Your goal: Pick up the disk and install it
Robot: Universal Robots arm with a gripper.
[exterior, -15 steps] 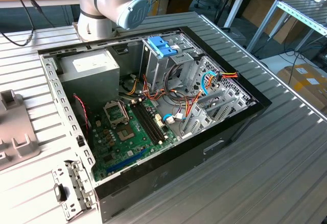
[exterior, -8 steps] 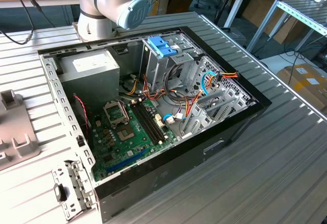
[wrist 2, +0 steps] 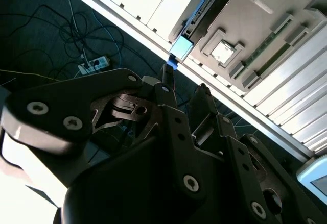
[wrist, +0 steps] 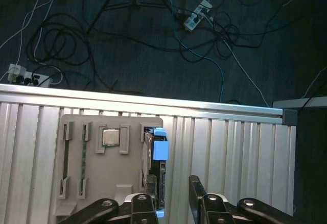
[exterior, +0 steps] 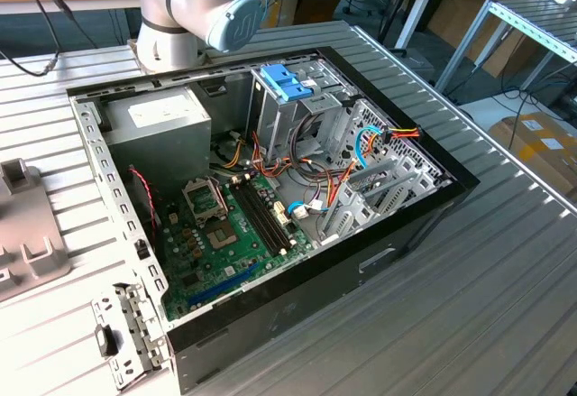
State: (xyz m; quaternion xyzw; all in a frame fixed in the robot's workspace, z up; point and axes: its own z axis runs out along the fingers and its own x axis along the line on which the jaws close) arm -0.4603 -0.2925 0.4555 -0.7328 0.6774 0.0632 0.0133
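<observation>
Your gripper [wrist: 171,185] hangs over the edge of the ribbed aluminium table [wrist: 230,152] with its two fingers [wrist: 196,193] spread apart and nothing between them. The disk [wrist: 155,160] is not yet picked up. It stands on its edge in a slot of the grey tray [wrist: 130,170], on the side of the tray closest to the gripper, and its light-blue bracket [wrist: 160,150] shows along the top edge. In the first wrist view one finger lines up over the disk while the other sits beside it over bare table. Neither finger touches the disk. The same tray also holds a square processor chip [wrist: 110,137] and two memory sticks [wrist: 83,155], each in its own recess and apart from the disk. Beyond the table's edge you see dark floor with loose cables [wrist: 56,45] and a power strip [wrist: 196,15]. In the exterior view the open computer case [exterior: 297,301] lies on the table, with the arm [exterior: 207,4] rising behind it. Inside the case are the green motherboard [exterior: 225,234], the grey power supply [exterior: 158,121] and, on top of the drive cage, a blue plastic piece [exterior: 287,82] with two paddle tabs.
</observation>
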